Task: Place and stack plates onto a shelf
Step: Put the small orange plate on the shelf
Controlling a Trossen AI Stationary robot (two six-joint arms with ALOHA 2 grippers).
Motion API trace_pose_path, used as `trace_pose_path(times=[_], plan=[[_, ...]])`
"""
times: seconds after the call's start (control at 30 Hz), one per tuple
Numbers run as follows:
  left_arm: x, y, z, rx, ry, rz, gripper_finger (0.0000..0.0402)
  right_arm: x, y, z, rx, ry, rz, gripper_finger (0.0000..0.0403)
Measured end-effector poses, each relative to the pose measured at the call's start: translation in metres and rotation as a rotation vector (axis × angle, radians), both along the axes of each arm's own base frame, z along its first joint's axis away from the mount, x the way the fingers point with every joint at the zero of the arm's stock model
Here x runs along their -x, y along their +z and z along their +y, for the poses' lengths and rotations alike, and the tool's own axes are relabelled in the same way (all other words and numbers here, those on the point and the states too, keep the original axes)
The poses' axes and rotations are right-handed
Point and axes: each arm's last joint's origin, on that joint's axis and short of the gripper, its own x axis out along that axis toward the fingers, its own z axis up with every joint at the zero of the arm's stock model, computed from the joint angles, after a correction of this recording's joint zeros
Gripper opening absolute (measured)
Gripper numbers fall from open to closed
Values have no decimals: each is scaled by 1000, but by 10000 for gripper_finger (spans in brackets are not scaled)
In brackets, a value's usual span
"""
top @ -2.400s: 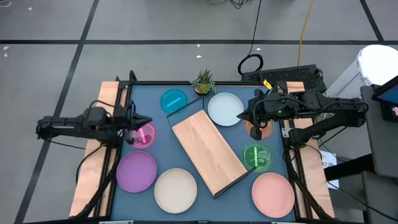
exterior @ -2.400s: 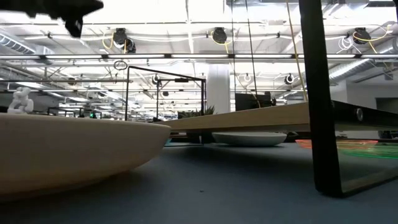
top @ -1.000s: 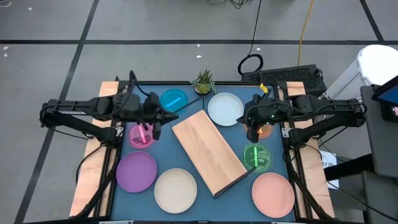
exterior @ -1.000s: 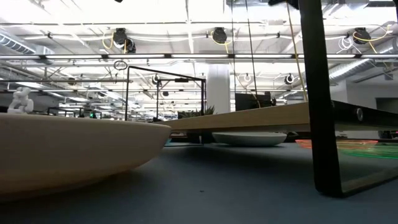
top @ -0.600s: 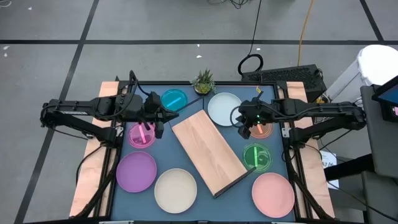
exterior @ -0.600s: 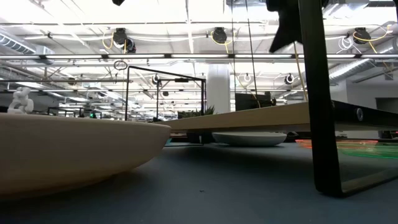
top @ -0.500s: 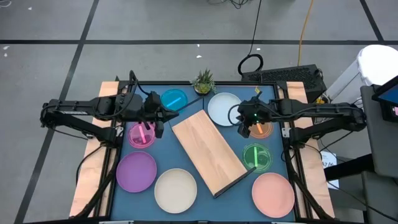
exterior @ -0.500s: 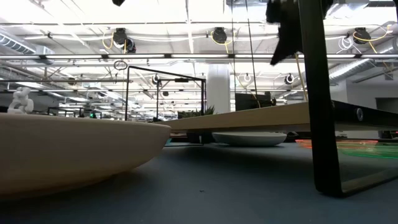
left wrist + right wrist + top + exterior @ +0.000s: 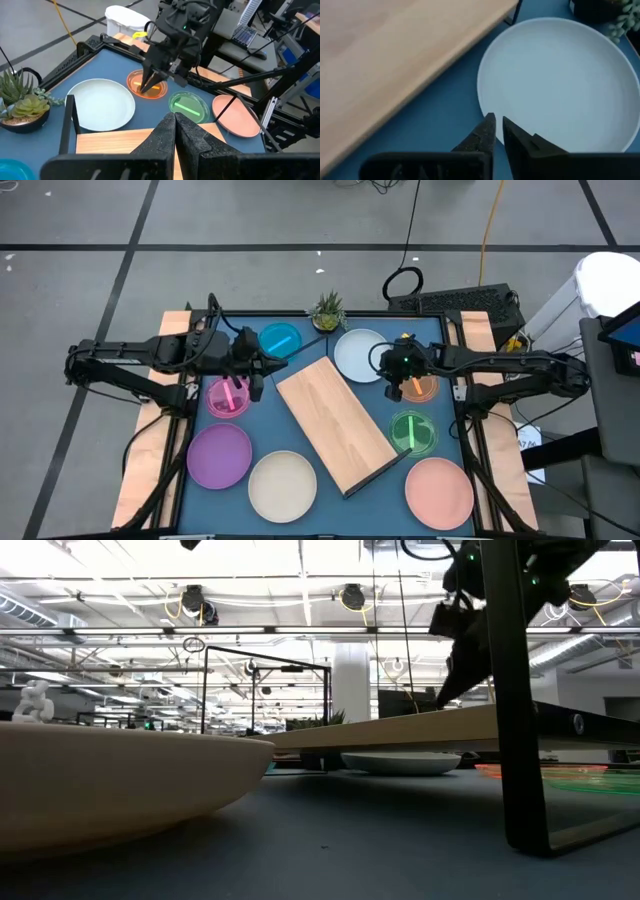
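Right gripper [image 9: 495,127] nearly closed over pale blue-white plate [image 9: 560,85] rim; no legible writing.

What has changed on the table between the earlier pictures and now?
The left hand went from over the magenta plate toward the cyan plate. The right hand moved from over the orange plate to the rim of the pale blue-white plate and came lower. Nothing was taken hold of; the plates and the shelf did not move.
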Motion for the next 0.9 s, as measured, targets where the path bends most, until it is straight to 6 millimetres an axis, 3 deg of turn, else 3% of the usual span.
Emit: trace_pose_path(times=[0.4,0.7,0.9], plan=[[-14,-11,-1,-7,-2,51,12,4,-32,0,30,133,58,97],[-17,-14,-1,15,6,67,12,-13,-51,-5,36,169,59,100],[-18,-15,-1,12,5,71,12,-13,-50,-2,5,146,64,100]])
